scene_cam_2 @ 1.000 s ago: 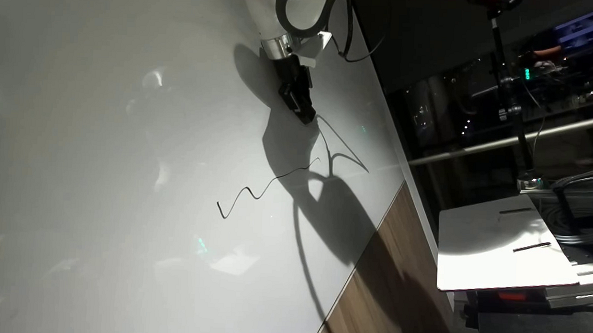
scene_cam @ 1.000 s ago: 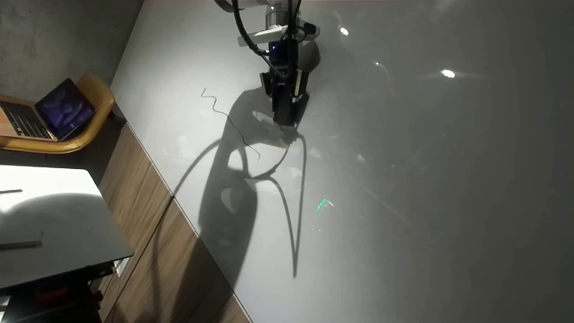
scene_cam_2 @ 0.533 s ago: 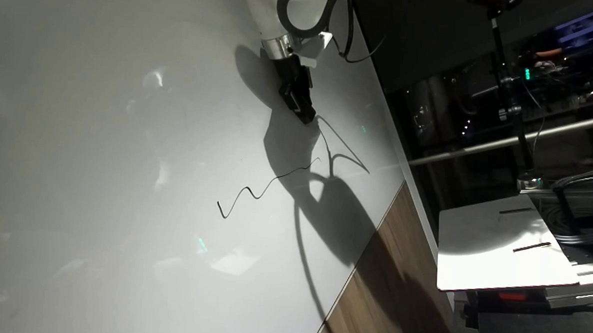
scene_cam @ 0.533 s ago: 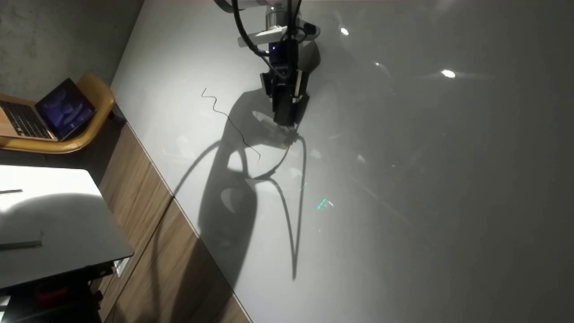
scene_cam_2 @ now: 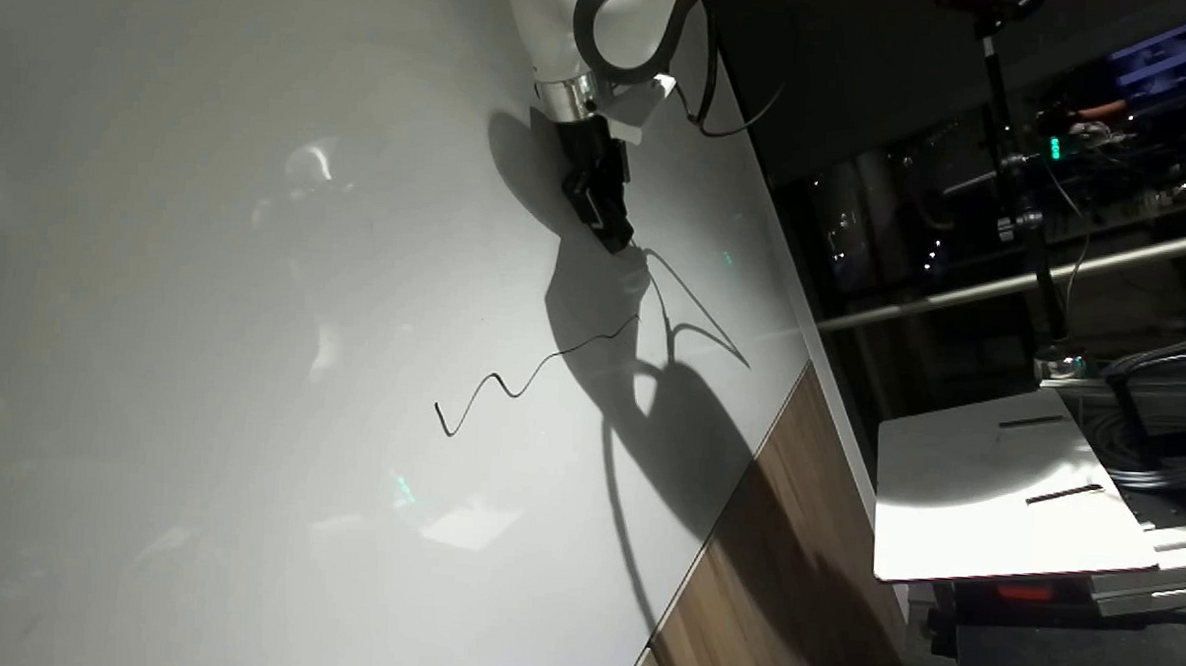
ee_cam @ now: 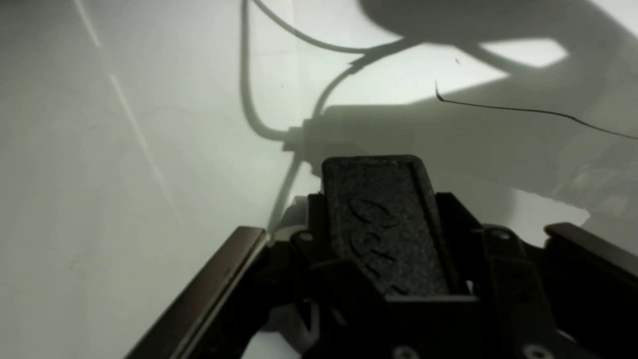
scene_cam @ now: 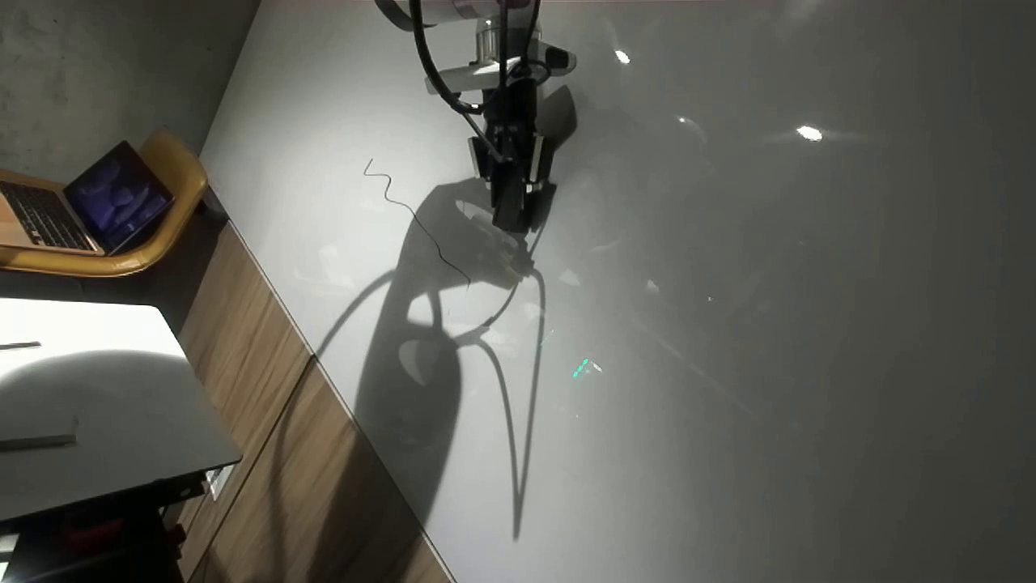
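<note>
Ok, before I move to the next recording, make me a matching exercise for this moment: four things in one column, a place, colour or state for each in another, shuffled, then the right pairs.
Things
1. dark block
2. wavy dark line
3. laptop
4. panelling

Place, colour or state
A. on the mustard-yellow chair
B. gripped by the end effector
C. brown, wood-grained
D. on the white surface

Right pairs: 1-B; 2-D; 3-A; 4-C
</note>
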{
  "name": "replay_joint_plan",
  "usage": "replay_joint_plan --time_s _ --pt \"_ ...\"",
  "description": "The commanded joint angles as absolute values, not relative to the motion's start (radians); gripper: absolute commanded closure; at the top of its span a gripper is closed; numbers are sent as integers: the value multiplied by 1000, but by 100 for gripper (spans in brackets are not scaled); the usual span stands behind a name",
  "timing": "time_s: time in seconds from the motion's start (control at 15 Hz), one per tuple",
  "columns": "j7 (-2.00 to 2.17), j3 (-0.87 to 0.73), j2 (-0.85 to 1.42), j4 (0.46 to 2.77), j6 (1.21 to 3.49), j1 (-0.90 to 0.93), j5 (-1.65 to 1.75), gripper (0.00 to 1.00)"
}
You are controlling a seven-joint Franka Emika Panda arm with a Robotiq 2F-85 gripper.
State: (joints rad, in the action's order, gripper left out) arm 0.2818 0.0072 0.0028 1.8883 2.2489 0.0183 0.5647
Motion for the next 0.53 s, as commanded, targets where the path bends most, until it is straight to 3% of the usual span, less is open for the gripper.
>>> replay_joint_plan --time_s 0.0,0.47 --pt "275 -14 79 1847 2381 -8 542 68" --pt "286 12 84 1825 2366 13 512 68"
